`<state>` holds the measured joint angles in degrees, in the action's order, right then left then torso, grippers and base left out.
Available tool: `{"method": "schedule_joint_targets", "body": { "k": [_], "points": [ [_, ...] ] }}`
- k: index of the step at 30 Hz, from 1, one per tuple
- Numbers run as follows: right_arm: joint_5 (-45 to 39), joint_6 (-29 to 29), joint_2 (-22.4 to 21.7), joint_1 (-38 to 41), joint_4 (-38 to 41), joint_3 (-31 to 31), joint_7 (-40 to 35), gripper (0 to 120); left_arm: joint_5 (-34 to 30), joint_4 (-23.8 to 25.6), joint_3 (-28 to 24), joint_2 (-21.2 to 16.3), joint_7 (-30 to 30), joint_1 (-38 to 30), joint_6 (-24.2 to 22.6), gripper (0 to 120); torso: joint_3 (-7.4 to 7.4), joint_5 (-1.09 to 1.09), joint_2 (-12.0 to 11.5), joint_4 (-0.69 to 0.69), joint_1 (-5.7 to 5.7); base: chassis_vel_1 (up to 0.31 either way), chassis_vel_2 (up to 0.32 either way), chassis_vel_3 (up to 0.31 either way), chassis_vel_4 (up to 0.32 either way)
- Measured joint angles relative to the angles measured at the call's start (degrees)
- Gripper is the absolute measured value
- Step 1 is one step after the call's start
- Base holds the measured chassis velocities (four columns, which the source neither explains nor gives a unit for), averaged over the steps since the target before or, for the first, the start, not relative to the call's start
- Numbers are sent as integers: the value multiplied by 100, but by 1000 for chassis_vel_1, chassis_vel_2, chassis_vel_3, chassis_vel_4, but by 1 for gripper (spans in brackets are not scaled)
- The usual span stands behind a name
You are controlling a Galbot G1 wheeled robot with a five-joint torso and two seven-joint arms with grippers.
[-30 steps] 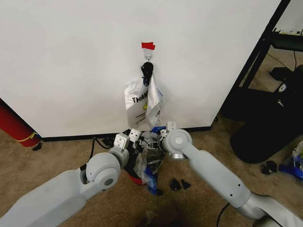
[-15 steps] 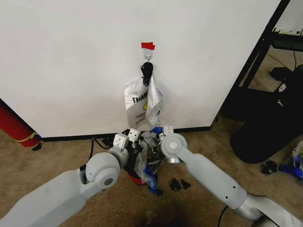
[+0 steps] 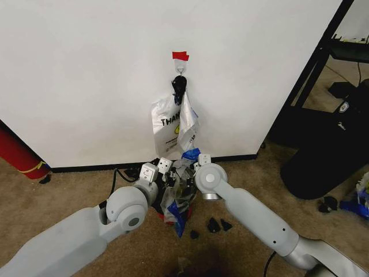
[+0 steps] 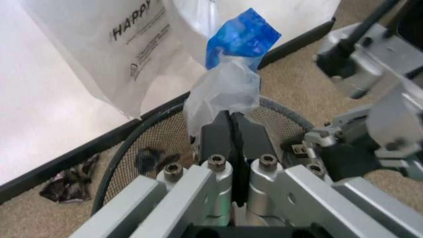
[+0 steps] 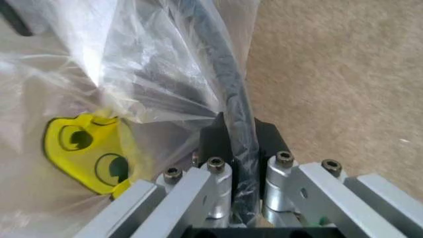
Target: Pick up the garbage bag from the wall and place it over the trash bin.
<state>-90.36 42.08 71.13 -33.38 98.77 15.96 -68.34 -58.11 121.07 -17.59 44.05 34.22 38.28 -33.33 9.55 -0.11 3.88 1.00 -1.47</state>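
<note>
Since a second ago the right arm has swung inward toward the left one, and the blue strip of the bag (image 3: 180,193) has lifted to sit at 12 o'clock of the two tools. Both arms meet low at the foot of the wall (image 3: 86,69), over the bin (image 4: 132,148), whose dark mesh rim curves beneath them. The left tool (image 4: 233,130) is clenched on a bunched fold of the clear bag, its blue strip (image 4: 239,35) rising just beyond the fingertips. The right tool (image 5: 239,136) is clenched on the film at the bin's black rim (image 5: 225,79), pinning plastic against it. The bag drapes between the tools and down the bin's front, its long axis roughly vertical, so the mouth lies at the tools and the loose tail at 6 o'clock; both arms are about equally near. The spreading step seems under way, the rim only partly covered. Still on the hook (image 3: 180,70) under red tape (image 3: 180,55) hangs the white bag (image 3: 167,124), printed "THAN…" in the head view and "HAPPY" in the left wrist view, with a yellow smiley (image 5: 86,153) showing through the film.
</note>
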Motion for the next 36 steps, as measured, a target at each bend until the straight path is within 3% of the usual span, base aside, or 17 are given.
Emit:
{"method": "schedule_joint_targets", "body": {
  "k": [3,15,27,31,36],
  "points": [
    [164,-5,-21,-172,173,-148,200,1,-20,0,64,-30,2,-2,0,0,0,0,0,0,0,0,0,0,0],
    [1855,-18,-570,-1777,1264,-1255,2313,1,-171,150,400,-377,60,-1,0,0,-1,1,0,2,0,0,0,0,0],
    [2597,-249,-672,-2359,1572,-1639,3132,1,-329,256,560,-666,47,92,-4,0,-1,1,0,-1,0,0,0,0,0],
    [3075,-334,-756,-2785,1884,-1971,3957,1,-577,116,772,-845,12,241,9,0,-1,-2,0,2,1,0,0,0,0],
    [3134,-558,-829,-3061,1987,-2314,4316,1,-897,134,895,-1035,-4,257,14,0,0,1,0,0,0,0,0,0,0]
  ]
}}
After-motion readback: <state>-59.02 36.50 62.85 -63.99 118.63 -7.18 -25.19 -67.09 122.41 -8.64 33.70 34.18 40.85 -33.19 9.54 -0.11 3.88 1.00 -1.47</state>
